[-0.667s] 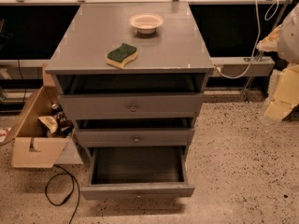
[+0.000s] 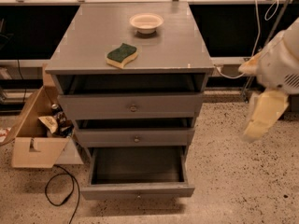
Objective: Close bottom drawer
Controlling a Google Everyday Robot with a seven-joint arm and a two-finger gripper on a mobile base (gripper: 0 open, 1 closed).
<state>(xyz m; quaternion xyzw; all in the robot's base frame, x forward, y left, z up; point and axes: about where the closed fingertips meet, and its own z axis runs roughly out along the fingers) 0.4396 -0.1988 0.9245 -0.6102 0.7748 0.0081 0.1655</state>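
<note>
Camera view: a grey bench (image 2: 88, 45) with three drawers stands on a speckled floor (image 2: 233, 181). The bottom drawer (image 2: 138, 190) is pulled well out at the bench's foot. Its dark inside is open to view and its low front panel faces the camera. Above it, the middle drawer (image 2: 135, 137) and the top drawer (image 2: 133, 107) each sit slightly out.

The gripper (image 2: 264, 118) hangs from the white arm (image 2: 282, 62) at the right edge, off the bench's right side. It is above and to the right of the bottom drawer, well apart from it and touching nothing. The jaws are apart.

On the bench top lie a green-and-yellow sponge (image 2: 122, 55) and, behind it, a small pale bowl (image 2: 146, 23). An open cardboard box (image 2: 32, 146) stands at the left, with a black cable (image 2: 60, 190) looped on the floor near it.
</note>
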